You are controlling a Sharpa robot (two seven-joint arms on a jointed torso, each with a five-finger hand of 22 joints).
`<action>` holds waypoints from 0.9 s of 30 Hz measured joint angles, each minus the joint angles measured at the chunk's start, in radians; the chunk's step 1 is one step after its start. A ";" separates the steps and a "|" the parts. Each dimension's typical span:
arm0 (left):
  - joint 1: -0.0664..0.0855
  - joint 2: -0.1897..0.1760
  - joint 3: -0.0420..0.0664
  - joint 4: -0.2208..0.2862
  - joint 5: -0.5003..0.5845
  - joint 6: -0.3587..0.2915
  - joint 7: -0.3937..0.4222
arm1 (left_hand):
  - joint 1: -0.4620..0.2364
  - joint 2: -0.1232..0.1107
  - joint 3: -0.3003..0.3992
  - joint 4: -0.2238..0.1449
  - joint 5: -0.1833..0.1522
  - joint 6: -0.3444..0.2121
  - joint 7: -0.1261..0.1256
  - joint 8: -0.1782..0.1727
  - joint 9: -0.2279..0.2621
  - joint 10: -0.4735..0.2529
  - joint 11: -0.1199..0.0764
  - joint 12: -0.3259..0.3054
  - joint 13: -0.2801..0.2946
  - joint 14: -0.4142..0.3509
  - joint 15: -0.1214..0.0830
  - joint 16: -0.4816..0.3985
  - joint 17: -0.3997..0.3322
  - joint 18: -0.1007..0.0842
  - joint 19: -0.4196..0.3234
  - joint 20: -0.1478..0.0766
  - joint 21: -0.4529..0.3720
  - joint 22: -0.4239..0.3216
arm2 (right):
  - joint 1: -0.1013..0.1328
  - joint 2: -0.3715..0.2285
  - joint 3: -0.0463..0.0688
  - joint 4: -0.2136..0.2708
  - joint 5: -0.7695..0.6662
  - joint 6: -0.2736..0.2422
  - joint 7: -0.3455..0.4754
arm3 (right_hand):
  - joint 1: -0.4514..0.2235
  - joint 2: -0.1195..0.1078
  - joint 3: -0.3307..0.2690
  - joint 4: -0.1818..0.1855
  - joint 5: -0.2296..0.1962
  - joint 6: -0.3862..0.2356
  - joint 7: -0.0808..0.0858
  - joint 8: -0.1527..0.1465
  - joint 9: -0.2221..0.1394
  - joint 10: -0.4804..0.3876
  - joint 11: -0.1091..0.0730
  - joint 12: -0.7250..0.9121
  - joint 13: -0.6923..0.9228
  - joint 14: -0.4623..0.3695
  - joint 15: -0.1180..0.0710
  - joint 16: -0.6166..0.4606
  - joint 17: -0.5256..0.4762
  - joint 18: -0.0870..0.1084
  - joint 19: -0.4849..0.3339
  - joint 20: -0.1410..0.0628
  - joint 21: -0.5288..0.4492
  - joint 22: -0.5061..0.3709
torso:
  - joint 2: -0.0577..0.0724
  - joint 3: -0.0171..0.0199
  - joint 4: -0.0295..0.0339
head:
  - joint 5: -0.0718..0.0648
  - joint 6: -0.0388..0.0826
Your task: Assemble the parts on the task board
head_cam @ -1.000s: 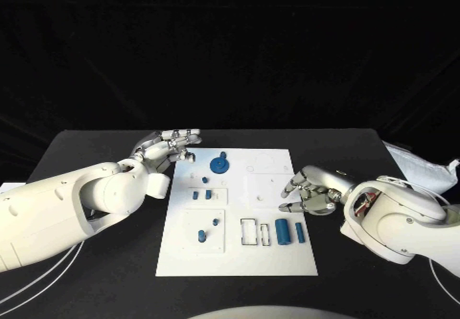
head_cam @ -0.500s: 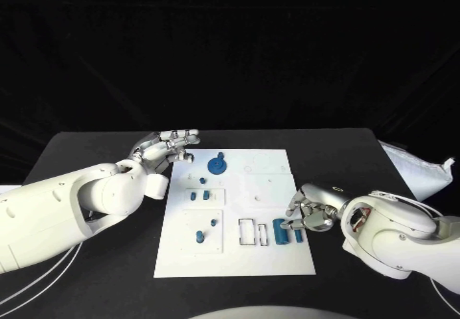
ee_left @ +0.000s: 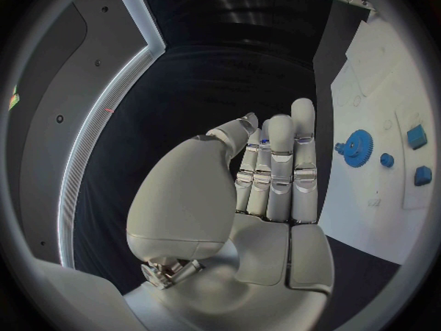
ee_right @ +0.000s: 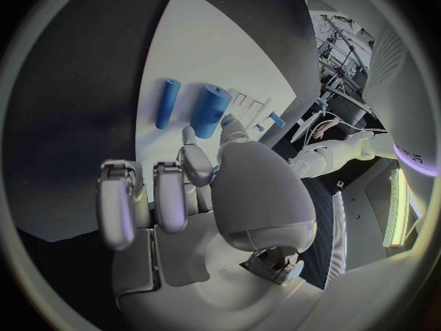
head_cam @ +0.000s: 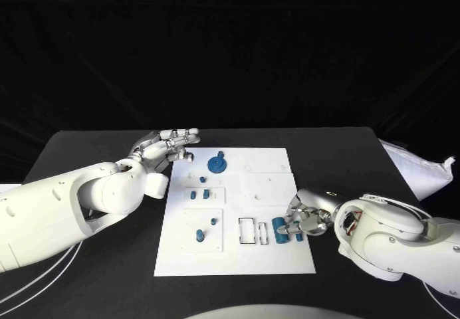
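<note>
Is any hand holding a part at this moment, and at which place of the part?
Nothing is clearly held. The left hand is empty beside the task board. The right hand reaches the thick blue cylinder; a grip cannot be told.

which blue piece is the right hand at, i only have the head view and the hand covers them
observer: right wrist view: the right hand has its thumb and a fingertip at the near end of the thick blue cylinder, not the thin blue cylinder beside it
operator: is it lifted
observer: no, it looks flat on the task board
operator: left hand holding anything
observer: left wrist view: left hand holds nothing, its fingers straight
</note>
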 measured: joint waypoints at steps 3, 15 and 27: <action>0.000 0.000 0.000 0.000 0.000 0.000 0.000 | 0.000 0.000 0.000 0.000 0.000 0.000 0.000 0.000 0.000 0.000 0.000 0.000 0.000 0.000 0.000 0.000 0.000 0.000 0.000 0.000 0.000 0.000 | -0.004 0.009 0.000 -0.005 -0.002 0.010 -0.005 | 0.000 0.000 -0.001 0.001 0.000 0.002 -0.002 0.004 0.002 0.000 0.000 0.000 0.000 0.000 0.000 0.000 0.000 0.000 0.000 0.000 0.000 0.000 | 0.000 0.0000 0.0005 | 0.001 -0.002; -0.002 -0.001 0.000 -0.001 0.000 0.001 0.000 | 0.000 0.000 -0.003 0.003 0.000 0.000 0.000 0.000 0.000 0.000 0.000 0.000 0.000 0.000 0.000 0.000 0.000 0.000 0.000 0.000 0.000 0.000 | -0.015 0.043 0.001 -0.035 -0.020 0.034 -0.016 | -0.005 0.005 -0.007 -0.001 -0.003 0.003 -0.003 0.012 0.010 0.000 0.000 0.000 -0.001 0.000 0.000 0.000 0.000 0.000 0.000 0.000 0.000 0.000 | -0.001 -0.0006 0.0017 | 0.006 -0.005; -0.002 -0.004 0.000 -0.001 0.000 0.002 -0.001 | 0.000 0.000 -0.003 0.003 0.000 0.000 0.000 0.000 0.000 0.000 0.000 0.005 0.001 0.000 0.000 0.000 -0.002 0.000 0.000 0.000 0.000 -0.001 | -0.025 0.065 0.007 -0.050 -0.033 0.024 -0.013 | 0.040 0.051 -0.007 -0.008 0.074 0.013 -0.013 0.035 0.032 0.004 -0.003 -0.004 0.021 0.000 -0.007 0.000 0.000 0.000 0.002 -0.002 0.000 0.000 | -0.001 -0.0016 0.0014 | 0.009 -0.007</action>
